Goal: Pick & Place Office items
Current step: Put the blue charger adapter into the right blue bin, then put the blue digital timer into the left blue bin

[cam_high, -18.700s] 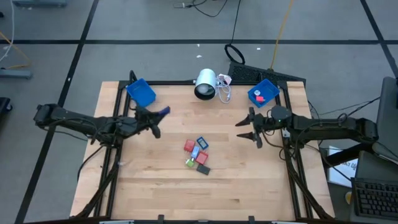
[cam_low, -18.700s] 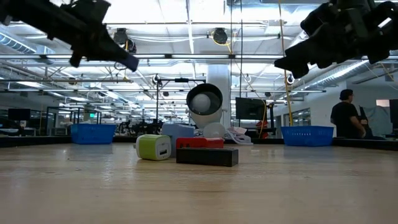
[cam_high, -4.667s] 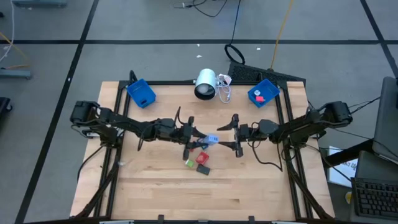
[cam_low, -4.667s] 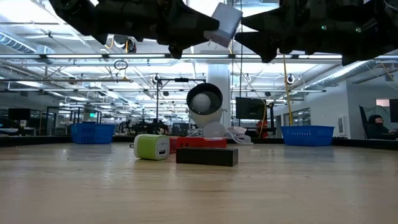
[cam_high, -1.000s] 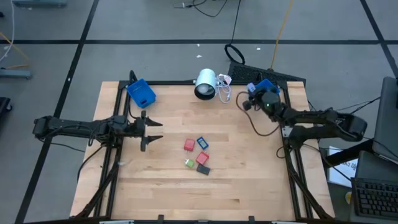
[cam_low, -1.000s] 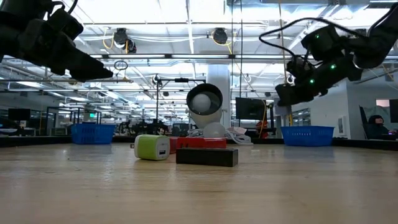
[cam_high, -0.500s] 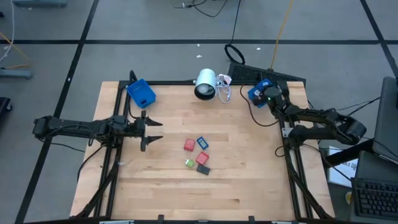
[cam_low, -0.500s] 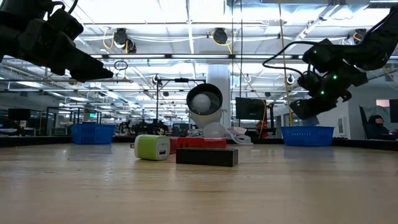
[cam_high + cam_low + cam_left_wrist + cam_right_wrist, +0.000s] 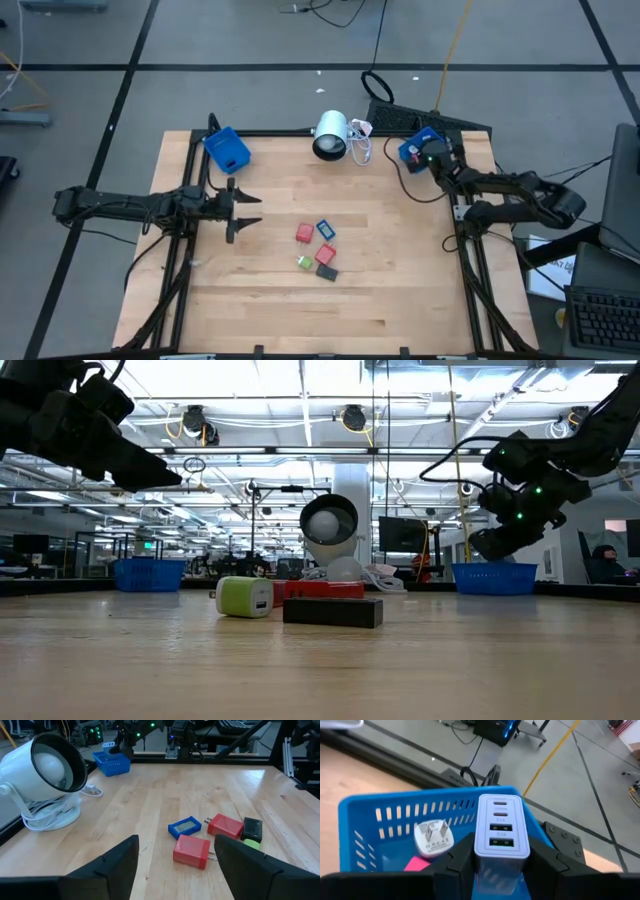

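Right hand (image 9: 500, 865), clamped on a pale charger (image 9: 501, 827), hangs over the right bin (image 9: 367, 815). Left hand (image 9: 243, 211), fingers apart, waits left of the items (image 9: 316, 246).

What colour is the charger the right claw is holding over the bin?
Pale lavender-white charger, with dark ports on its face; the right wrist view shows it best.

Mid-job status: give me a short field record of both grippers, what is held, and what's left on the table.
right gripper: shut on a white multi-port charger, over the right blue bin
bin contents: white plug adapter, something pink
left gripper: open, empty, left of the pile
left on table: two red chargers, blue item, green item, dark block
other: white lamp
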